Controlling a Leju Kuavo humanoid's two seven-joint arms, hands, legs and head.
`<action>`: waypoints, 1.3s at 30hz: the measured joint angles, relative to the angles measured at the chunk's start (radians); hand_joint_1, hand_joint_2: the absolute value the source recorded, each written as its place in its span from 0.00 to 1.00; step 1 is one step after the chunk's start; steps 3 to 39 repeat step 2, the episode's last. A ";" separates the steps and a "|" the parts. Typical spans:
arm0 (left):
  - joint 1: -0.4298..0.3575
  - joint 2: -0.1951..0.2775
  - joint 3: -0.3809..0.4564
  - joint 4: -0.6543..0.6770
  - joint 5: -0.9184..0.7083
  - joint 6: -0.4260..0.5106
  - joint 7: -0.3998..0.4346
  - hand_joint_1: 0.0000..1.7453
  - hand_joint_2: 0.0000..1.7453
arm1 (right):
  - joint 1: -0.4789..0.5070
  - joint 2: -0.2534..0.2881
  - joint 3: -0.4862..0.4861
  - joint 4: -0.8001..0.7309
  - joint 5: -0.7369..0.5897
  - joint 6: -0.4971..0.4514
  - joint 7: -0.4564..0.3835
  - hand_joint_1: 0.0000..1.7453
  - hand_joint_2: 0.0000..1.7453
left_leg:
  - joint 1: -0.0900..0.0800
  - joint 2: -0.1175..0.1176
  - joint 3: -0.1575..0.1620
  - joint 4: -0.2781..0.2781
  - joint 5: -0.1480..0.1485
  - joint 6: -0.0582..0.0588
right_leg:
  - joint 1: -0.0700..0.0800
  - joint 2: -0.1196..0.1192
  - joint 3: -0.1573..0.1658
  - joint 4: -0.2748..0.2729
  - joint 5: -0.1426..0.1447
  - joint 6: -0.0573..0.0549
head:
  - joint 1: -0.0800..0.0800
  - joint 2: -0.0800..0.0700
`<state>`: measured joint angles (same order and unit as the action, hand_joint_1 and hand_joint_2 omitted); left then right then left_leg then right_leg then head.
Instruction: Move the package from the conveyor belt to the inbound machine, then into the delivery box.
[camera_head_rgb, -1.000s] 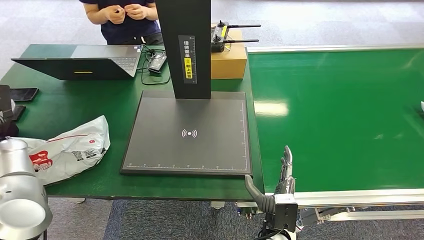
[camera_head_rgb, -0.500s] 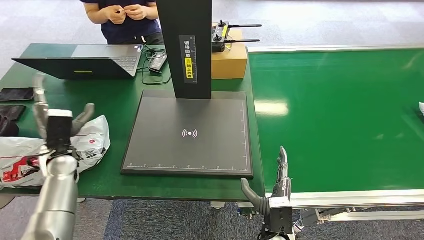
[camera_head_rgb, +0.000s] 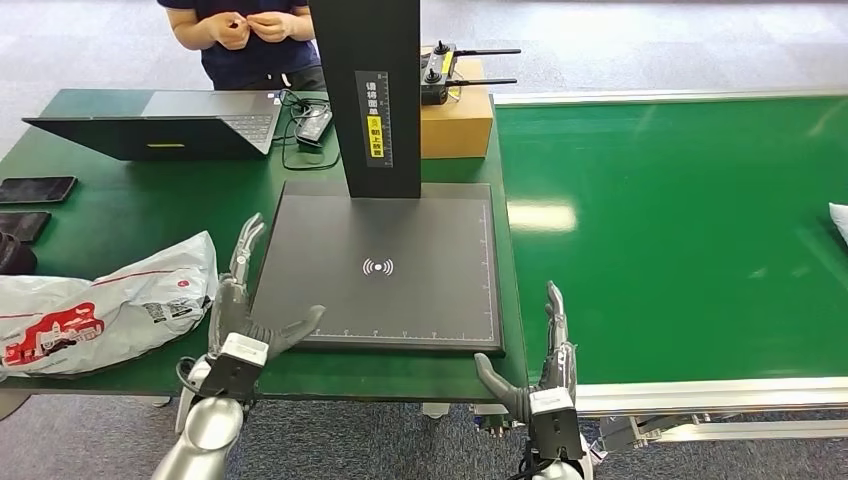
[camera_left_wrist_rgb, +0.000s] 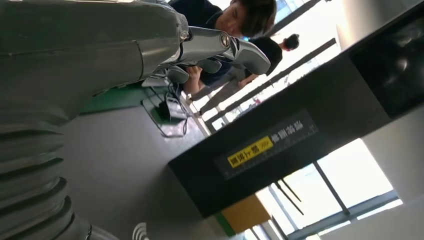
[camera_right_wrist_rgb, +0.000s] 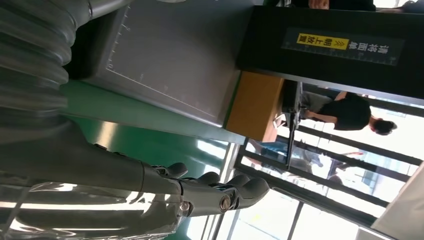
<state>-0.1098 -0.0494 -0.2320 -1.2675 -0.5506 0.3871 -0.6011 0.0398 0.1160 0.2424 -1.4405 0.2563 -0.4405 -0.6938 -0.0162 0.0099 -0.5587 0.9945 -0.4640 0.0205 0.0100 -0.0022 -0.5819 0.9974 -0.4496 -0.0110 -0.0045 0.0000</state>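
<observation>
Head view is showing my left hand (camera_head_rgb: 243, 318) at lower left, fingers spread apart and holding nothing, hovering over the near left corner of the inbound machine (camera_head_rgb: 380, 265). A white package (camera_head_rgb: 100, 310) is lying on the green table (camera_head_rgb: 150, 205) just left of that hand, not touching it. My right hand (camera_head_rgb: 545, 365) is sitting at the bottom centre, fingers extended and empty, by the near edge of the conveyor belt (camera_head_rgb: 680, 230). Another package (camera_head_rgb: 838, 218) is showing at the frame's right edge, well apart from that hand.

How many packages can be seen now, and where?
2: one white package lies on the table's left side; another package is on the conveyor belt's right edge. More may be hidden.
</observation>
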 joint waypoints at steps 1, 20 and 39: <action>0.008 -0.008 -0.010 0.000 -0.001 -0.001 -0.003 0.00 1.00 | -0.013 0.000 -0.002 0.004 0.006 0.001 0.000 0.00 1.00 | 0.000 0.000 0.000 0.000 0.000 0.000 | 0.000 0.000 0.000 0.000 0.000 0.000 | 0.000 0.000; 0.012 -0.012 -0.014 0.000 -0.003 -0.001 -0.005 0.00 1.00 | -0.020 0.000 -0.003 0.006 0.009 0.002 0.000 0.00 1.00 | 0.000 0.000 0.000 0.000 0.000 0.000 | 0.000 0.000 0.000 0.000 0.000 0.000 | 0.000 0.000; 0.012 -0.012 -0.014 0.000 -0.003 -0.001 -0.005 0.00 1.00 | -0.020 0.000 -0.003 0.006 0.009 0.002 0.000 0.00 1.00 | 0.000 0.000 0.000 0.000 0.000 0.000 | 0.000 0.000 0.000 0.000 0.000 0.000 | 0.000 0.000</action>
